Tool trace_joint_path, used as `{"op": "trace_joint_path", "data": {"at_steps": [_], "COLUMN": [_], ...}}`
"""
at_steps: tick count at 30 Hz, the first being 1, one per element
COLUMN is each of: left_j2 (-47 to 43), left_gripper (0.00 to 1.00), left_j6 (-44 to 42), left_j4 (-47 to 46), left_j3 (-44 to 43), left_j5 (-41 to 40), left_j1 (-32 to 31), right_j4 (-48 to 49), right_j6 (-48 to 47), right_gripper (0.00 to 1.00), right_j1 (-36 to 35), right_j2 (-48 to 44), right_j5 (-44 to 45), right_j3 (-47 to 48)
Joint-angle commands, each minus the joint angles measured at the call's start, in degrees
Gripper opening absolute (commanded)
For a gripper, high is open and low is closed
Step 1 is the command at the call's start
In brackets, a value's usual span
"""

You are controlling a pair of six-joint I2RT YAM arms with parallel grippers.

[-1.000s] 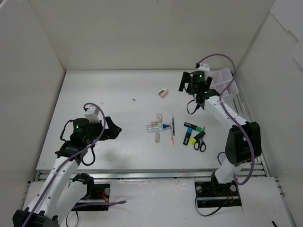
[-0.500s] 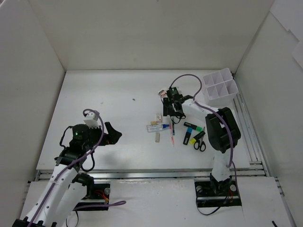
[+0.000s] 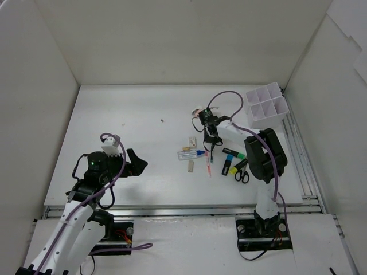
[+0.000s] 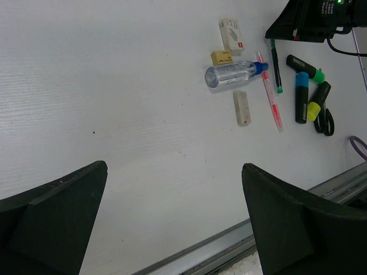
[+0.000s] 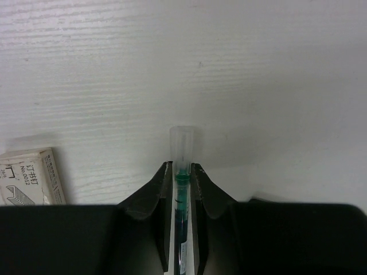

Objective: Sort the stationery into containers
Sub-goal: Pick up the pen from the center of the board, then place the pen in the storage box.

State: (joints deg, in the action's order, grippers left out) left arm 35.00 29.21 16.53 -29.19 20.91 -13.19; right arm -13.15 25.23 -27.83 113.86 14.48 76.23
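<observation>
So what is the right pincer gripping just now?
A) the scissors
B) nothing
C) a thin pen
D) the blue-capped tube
C: in the right wrist view the right pincer is shut on a thin pen, while the scissors and tube lie apart on the table.

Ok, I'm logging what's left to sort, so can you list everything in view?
organiser box: 1, white, table's far right
markers: 3, black with green, blue and yellow caps, right of pens
scissors: 1, black, beside yellow-capped marker
red pen: 1, red, between tube and markers
green pen: 1, clear, green ink, in right gripper
tube: 1, clear, blue cap, mid-table
beige erasers: 2, beige, either side of tube
pink eraser: 1, pink, beside right gripper
staple box: 1, white, beyond tube
left gripper: black, open, above bare table
right gripper: black, shut on green pen
</observation>
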Motion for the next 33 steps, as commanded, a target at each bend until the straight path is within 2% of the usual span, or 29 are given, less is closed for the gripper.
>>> {"op": "trace_joint_path", "data": {"at_steps": [1, 6, 9, 13, 15, 16, 17, 19, 21, 26, 27, 33], "left_j2": [0.77, 2.78, 4.72, 7.79, 9.99, 10.95, 12.7, 14.73, 17.46, 23.78, 24.32, 26.17], "left_gripper": [1.0, 1.0, 0.99, 1.0, 1.0, 0.99, 1.0, 0.99, 1.0, 1.0, 1.0, 1.0], "left_j6": [-0.47, -1.52, -1.7, -1.96, -1.97, -1.97, -1.79, -2.23, -2.49, -2.93, -2.67, -3.02], "left_j4": [-2.91, -4.67, -6.6, -9.24, -12.4, -13.01, -14.15, -14.69, -15.65, -19.69, -20.13, -20.31], "left_j3": [-1.92, -3.33, -4.21, -5.17, -5.26, -5.44, -5.53, -6.84, -7.81, -9.22, -9.65, -10.27], "left_j5": [-0.51, -0.52, -0.78, 0.1, 0.71, 0.8, 0.89, 1.42, 1.85, 3.44, 3.79, 4.14], "left_j1": [-0.52, -0.52, -0.52, -0.52, -0.52, -0.52, -0.52, -0.52, -0.52, -0.52, -0.52, -0.52], "right_j4": [-1.44, 2.41, 9.61, 24.36, 35.08, 35.12, 45.13, 52.13, 54.79, 59.8, 60.69, 61.75], "right_j6": [-2.46, -5.98, -10.37, -18.35, -20.83, -23.88, -26.61, -30.65, -32.61, -36.47, -37.96, -42.19], "right_gripper": [0.0, 0.0, 0.0, 0.0, 0.0, 0.0, 0.0, 0.0, 0.0, 0.0, 0.0, 0.0], "right_j1": [0.58, 3.92, 6.47, 11.82, 14.11, 16.65, 18.06, 21.57, 24.82, 26.61, 29.39, 31.61], "right_j2": [-6.71, -13.31, -17.88, -23.67, -23.69, -23.69, -23.95, -21.33, -17.65, -10.34, -7.72, 1.17], "right_j5": [7.66, 15.9, 21.0, 24.28, 24.63, 24.46, 24.46, 25.77, 25.6, 24.63, 24.72, 27.36], "right_j3": [4.45, 7.09, 5.17, -0.28, -4.32, -5.38, -6.43, -5.92, -3.11, 3.47, 4.88, 13.77]}}
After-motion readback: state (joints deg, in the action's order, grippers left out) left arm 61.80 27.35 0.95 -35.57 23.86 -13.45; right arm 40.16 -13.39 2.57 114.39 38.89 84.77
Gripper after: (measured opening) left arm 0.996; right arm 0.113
